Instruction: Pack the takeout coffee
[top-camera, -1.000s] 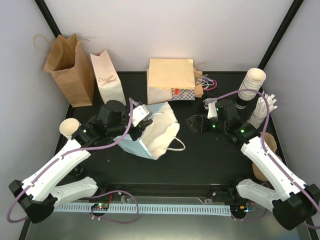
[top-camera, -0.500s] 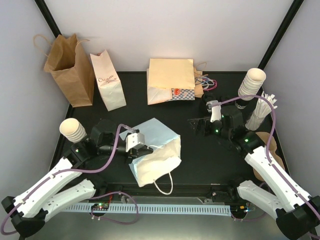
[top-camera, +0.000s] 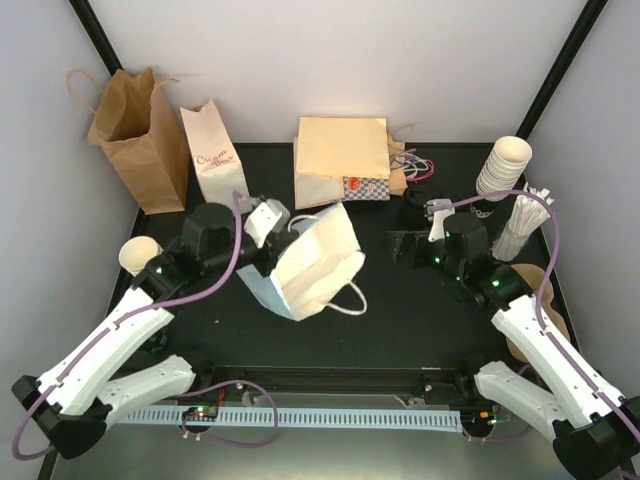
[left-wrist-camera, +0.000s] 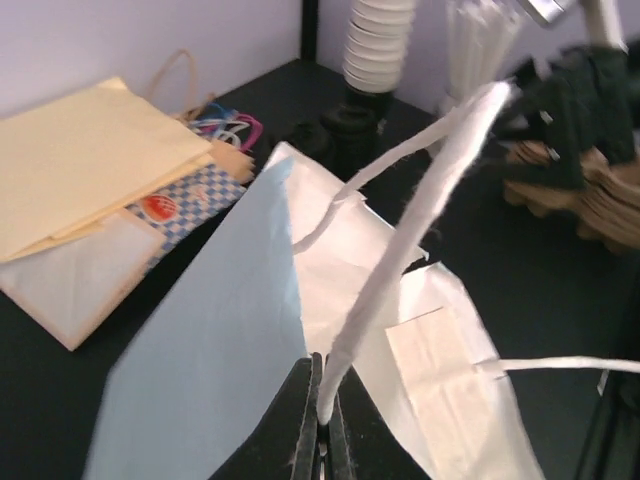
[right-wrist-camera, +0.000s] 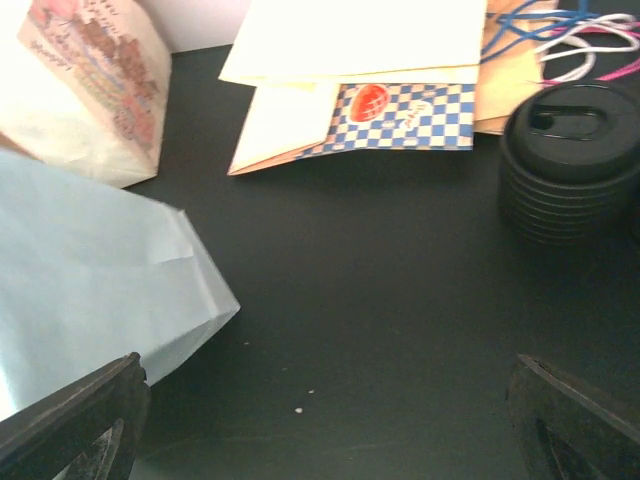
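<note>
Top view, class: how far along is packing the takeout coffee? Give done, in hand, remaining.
Done: nothing packed that shows. In hand: the left gripper, jaws shut on the white handle, holds the white and blue bag tilted up. The right gripper is open and empty near the stack of black lids. Left: the lidded cup, which I cannot pick out here, has to go into the bag.

Right of bag (top-camera: 315, 262), lid stack (right-wrist-camera: 570, 160)
</note>
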